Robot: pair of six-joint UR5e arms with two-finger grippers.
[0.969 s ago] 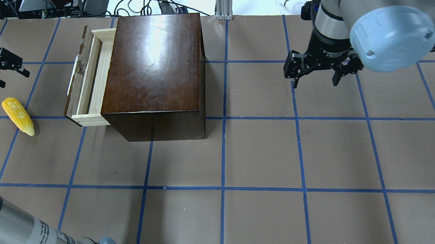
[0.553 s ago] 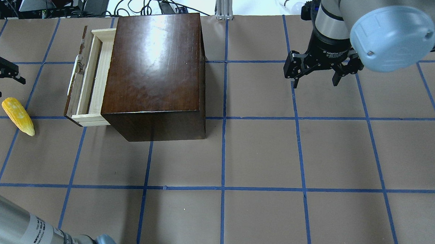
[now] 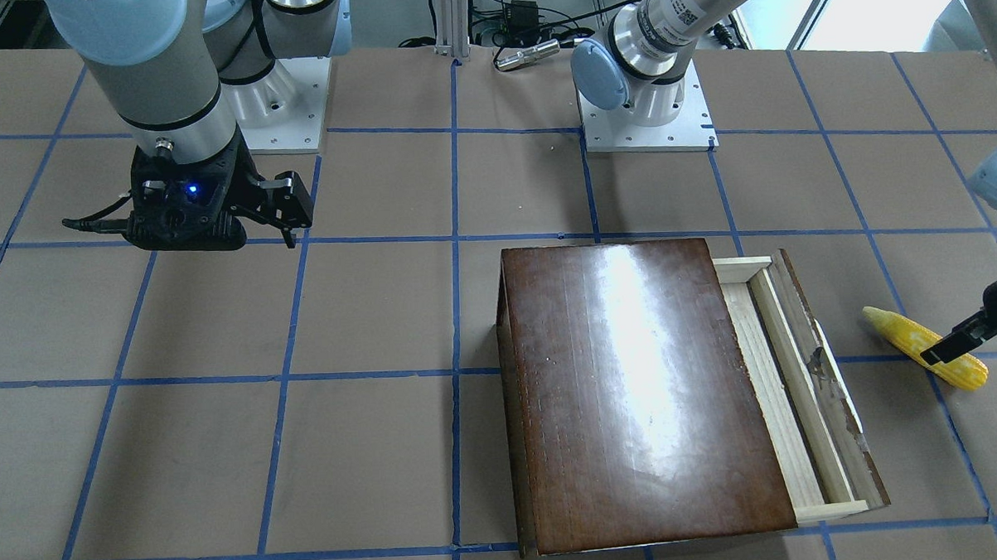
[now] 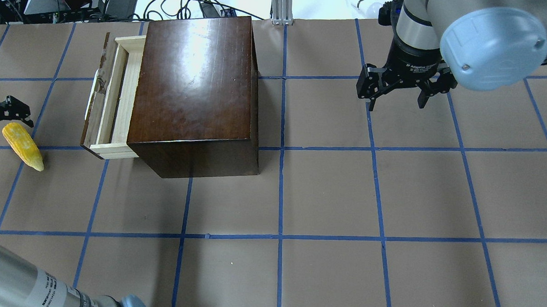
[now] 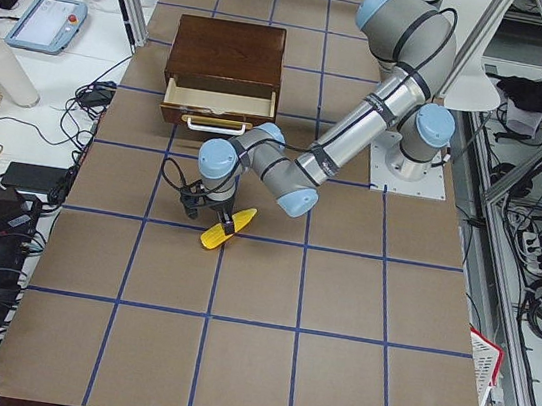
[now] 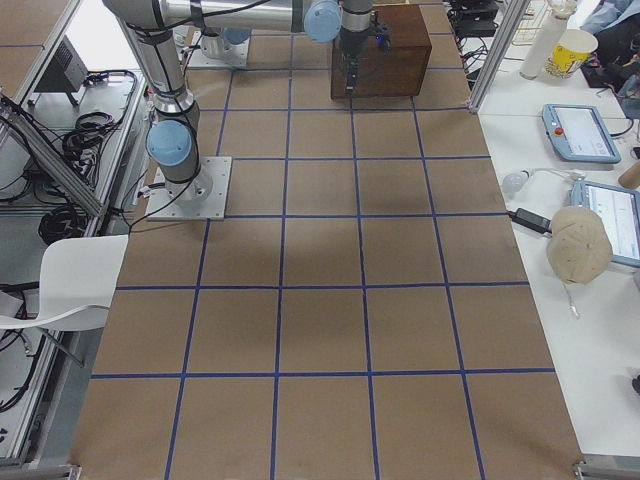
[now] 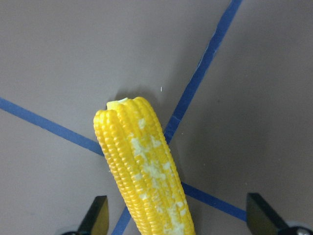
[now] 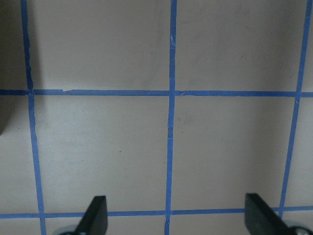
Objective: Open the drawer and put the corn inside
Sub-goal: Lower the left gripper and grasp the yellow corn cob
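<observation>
Left gripper (image 4: 10, 131) sits nearer the robot than a second ago and now straddles the thicker end of the one corn (image 4: 24, 147), its two fingers spread wide and not clamped on it. I see the cob lying on the table (image 4: 327, 192) just left of the single drawer (image 4: 114, 96), which stands partly out of its dark box (image 4: 193, 85). Farther off, my right gripper (image 4: 396, 106) hangs spread apart over the table.

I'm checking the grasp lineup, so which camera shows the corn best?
Left wrist-mounted: the corn is large, kernels sharp, between the fingertips of the open left hand. Overhead and front-facing show it small at the frame edge; exterior left shows it tiny, partly behind the hand; exterior right doesn't show it.
</observation>
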